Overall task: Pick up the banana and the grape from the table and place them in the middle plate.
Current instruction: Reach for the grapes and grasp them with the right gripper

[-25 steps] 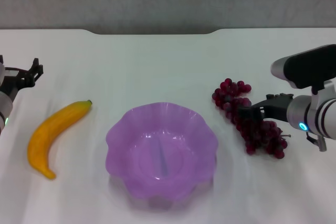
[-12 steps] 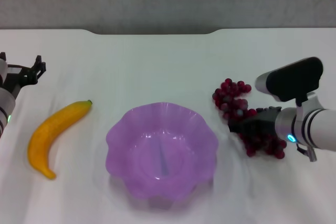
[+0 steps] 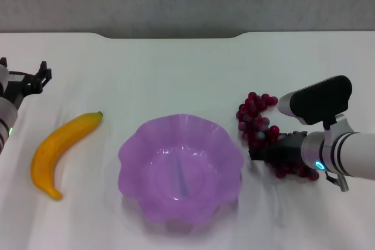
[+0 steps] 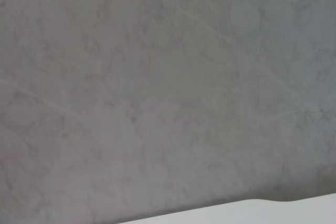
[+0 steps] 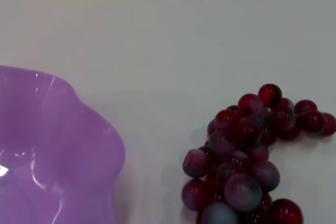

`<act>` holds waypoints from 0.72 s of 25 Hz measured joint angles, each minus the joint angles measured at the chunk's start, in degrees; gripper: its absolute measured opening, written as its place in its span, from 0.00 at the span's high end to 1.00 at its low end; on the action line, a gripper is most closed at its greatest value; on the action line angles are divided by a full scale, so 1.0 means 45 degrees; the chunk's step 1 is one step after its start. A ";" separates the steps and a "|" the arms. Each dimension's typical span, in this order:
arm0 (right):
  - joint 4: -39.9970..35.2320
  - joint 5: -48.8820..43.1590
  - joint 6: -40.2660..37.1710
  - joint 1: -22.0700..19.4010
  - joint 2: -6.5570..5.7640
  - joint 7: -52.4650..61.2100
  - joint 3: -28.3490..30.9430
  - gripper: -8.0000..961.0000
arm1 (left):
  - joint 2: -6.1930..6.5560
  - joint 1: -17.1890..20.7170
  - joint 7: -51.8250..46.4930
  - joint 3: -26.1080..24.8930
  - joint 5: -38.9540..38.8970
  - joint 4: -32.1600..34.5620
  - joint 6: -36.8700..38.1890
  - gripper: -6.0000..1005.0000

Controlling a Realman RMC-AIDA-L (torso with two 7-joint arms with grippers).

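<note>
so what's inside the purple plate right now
Nothing: the middle plate shows only its own translucent bottom. The banana lies on the table to its left; the grape lies to its right, with the right hand over its near part, hiding the grapes there.

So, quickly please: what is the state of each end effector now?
Left end effector: open, parked at the table's far left.
Right end effector: over the grape; grip cannot be told.

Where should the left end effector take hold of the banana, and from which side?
Probably mid-body, from straight above, fingers across the narrow width. The banana lies flat on the table, curving from its green stem tip near the middle plate toward the front; the middle is thickest.
</note>
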 joint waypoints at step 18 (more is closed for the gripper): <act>0.0370 0.0004 -0.1060 -0.0176 0.0001 0.0001 -0.0028 0.30 | 0.0000 0.0015 0.0000 0.0000 -0.0001 0.0000 0.0000 0.11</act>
